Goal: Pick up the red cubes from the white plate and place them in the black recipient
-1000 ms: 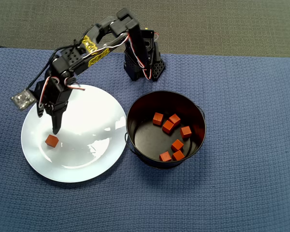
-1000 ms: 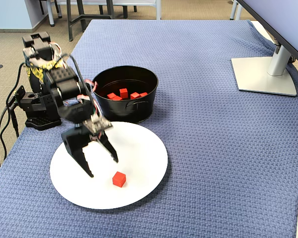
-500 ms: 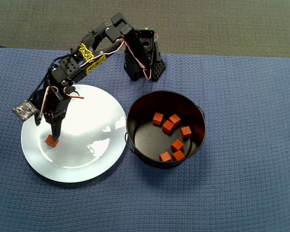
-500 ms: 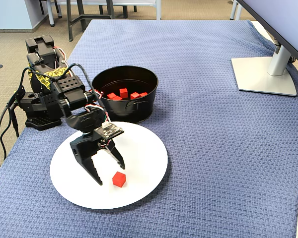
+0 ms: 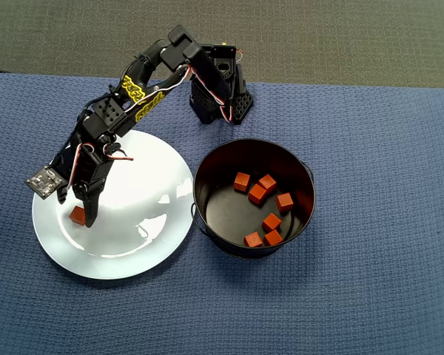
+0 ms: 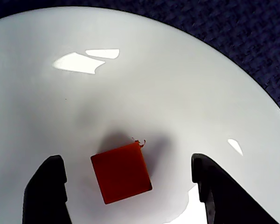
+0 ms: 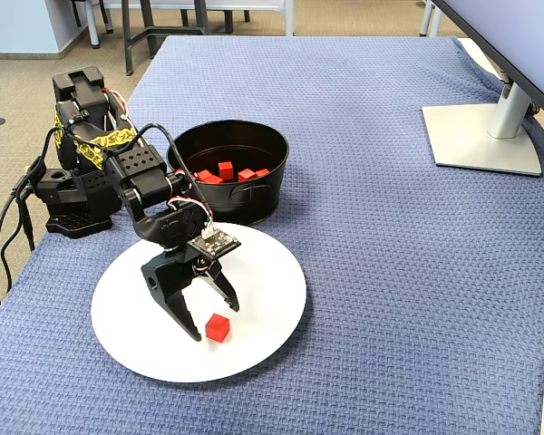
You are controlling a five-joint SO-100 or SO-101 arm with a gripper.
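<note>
One red cube [image 5: 77, 215] lies on the white plate [image 5: 140, 222], near its left side in the overhead view. My gripper [image 5: 75, 209] is open and hangs low over the plate with one finger on each side of the cube. In the wrist view the cube [image 6: 121, 172] sits between the black fingertips [image 6: 46, 191] with gaps on both sides, untouched. The fixed view shows the same: gripper [image 7: 213, 319], cube [image 7: 218, 327], plate [image 7: 272, 281]. The black recipient [image 5: 207, 166] stands right of the plate and holds several red cubes [image 5: 257, 194].
The arm's base [image 5: 222, 92] stands behind the plate and pot on a blue woven cloth [image 5: 385, 222]. A monitor's stand [image 7: 480, 136] is at the far right in the fixed view. The table's edge and cables run along the left of that view.
</note>
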